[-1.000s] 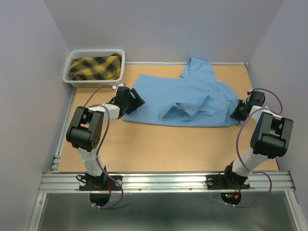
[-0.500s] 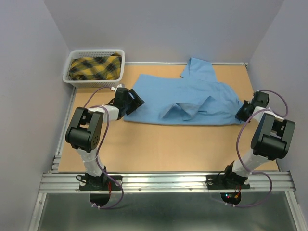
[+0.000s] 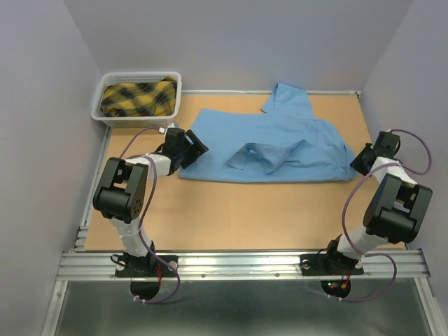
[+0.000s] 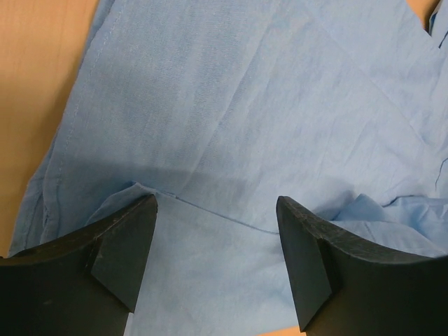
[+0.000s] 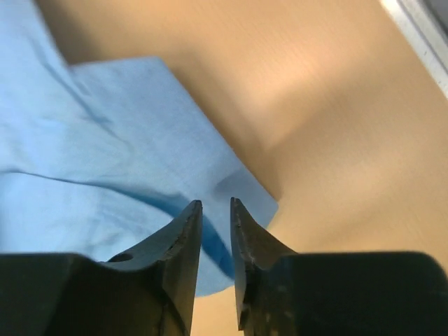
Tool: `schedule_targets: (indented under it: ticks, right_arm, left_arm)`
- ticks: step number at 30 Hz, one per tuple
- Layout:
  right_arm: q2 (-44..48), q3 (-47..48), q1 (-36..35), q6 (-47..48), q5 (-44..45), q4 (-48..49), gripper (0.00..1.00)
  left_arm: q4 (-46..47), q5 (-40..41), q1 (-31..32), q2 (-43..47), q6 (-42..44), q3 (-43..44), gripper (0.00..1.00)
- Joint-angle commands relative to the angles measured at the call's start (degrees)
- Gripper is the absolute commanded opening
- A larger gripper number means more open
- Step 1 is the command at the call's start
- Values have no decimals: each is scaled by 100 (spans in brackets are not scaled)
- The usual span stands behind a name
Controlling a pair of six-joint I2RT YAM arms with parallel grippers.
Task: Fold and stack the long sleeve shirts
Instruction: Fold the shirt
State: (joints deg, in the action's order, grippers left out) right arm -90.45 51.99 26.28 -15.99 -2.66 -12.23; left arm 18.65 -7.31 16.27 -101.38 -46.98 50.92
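1. At the far left corner, a white plastic basket (image 3: 133,120) is sitting on the tan table (image 3: 245,210), and a yellow-and-black plaid cloth (image 3: 138,98) is lying bunched inside it.
2. Just right of the basket, the left gripper (image 3: 192,148) is reaching over the left edge of the shirt. Its jaws are standing wide apart. In the wrist view its two dark fingers (image 4: 119,245) are framing bare cloth, with nothing caught between them.
3. The light blue long sleeve shirt (image 3: 294,164) is lying spread across the middle of the table, between the two grippers.
   - One part (image 3: 287,98) is sticking out toward the far edge.
   - A loose fold (image 3: 245,155) is lying rumpled on top near the centre.
   - The left hem is lying slightly wrinkled under the left gripper.
4. At the right end, the right gripper (image 3: 360,159) is pointing down at the shirt's right corner (image 5: 252,199).
   - Its jaws are standing only a narrow slit apart.
   - In the wrist view, the blue cloth is showing through that slit rather than being pinched in it, so it is holding nothing that I can see.
   - The corner is lying flat on the table just under the fingertips (image 5: 190,217).
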Motion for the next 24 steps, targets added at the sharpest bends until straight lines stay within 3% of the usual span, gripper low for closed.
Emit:
schedule_targets:
  ticks: [1,5,7,9,15,18,24]
  right_arm:
    - [756,22,35,-447,-393,133,34]
    - [1275,-22,35,-1125,-1024,116,61]
    - [1364,-188,0,-1651,-1674,159,66]
    - [1503,-399,-122,-2090,-2341,439,68]
    - [1987,-1470,-483,-2970,-3117,1729,70]
    - [2119,-2252,-851,-3357,-3294,2354,70]
    - [1927,-2623,-1178,-3744,-3381,3189,70]
  left_arm:
    - [-758,-86,-63,346,163,-153,82]
    - [-899,-130,-45,821,198,32,84]
    - [-1004,-156,-37,1146,216,103,85]
    - [-1057,-148,-45,1489,233,77,85]
    - [-961,-244,-1,2139,277,-371,83]
    - [-575,-349,69,2071,312,-819,82]
    - [-266,-447,139,1614,383,-838,81]
